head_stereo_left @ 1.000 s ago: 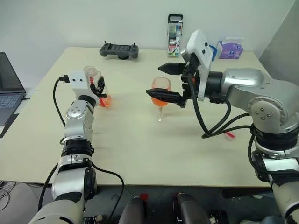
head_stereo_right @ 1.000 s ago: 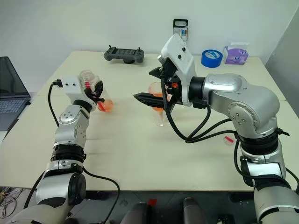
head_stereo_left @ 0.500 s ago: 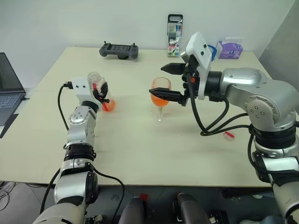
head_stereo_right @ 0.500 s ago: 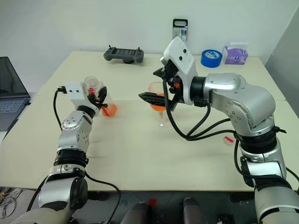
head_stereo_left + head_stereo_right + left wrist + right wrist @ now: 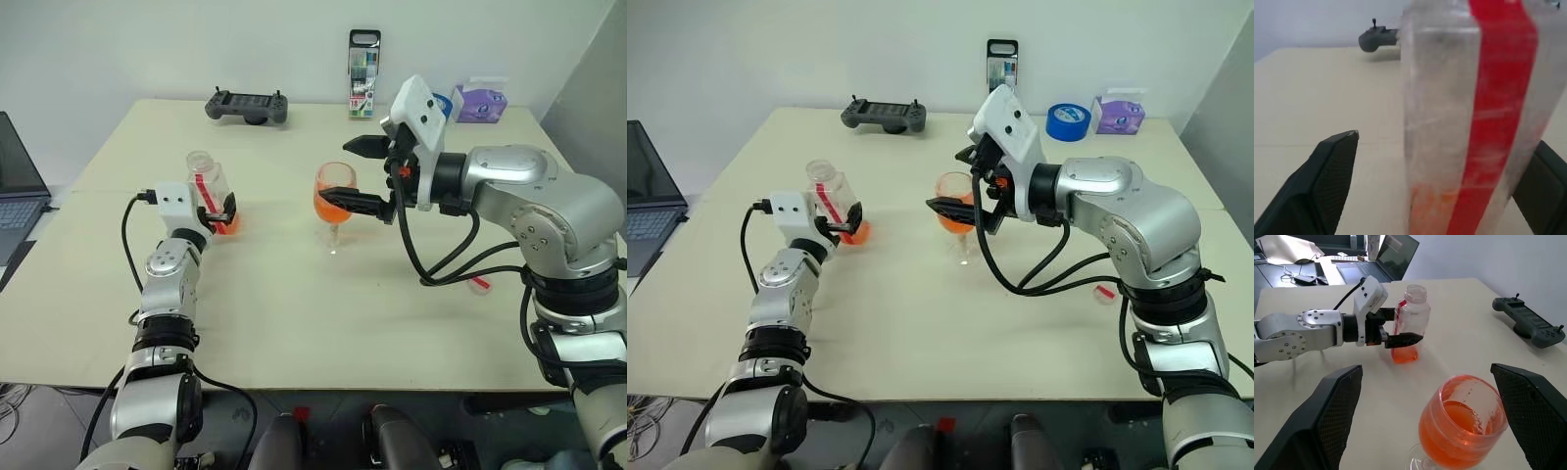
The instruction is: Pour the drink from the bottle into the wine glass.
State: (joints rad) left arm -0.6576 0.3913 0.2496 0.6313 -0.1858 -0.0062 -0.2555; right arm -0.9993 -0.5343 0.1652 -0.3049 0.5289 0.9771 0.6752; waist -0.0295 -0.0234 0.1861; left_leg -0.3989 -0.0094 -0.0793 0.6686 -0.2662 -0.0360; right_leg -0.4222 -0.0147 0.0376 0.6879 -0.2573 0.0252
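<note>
Left gripper (image 5: 844,221): we record its two black fingers spread wide, one on each side of the small clear squarish plastic bottle (image 5: 831,197) with a red strip; a gap shows only on the left side, so nothing is clamped. The bottle stands upright and uncapped on the pale beige table (image 5: 921,313), a little bright orange drink (image 5: 1403,354) left at its base.

Right gripper (image 5: 355,174): we note fingers fully parted, bracketing the clear stemmed wine glass (image 5: 334,203) without touching it. The glass stands mid-table, its bowl about half full of orange liquid.

Behind: grey game controller (image 5: 247,105), tall marker pack (image 5: 364,61), blue tape roll (image 5: 1068,120), purple tissue box (image 5: 1118,114).
</note>
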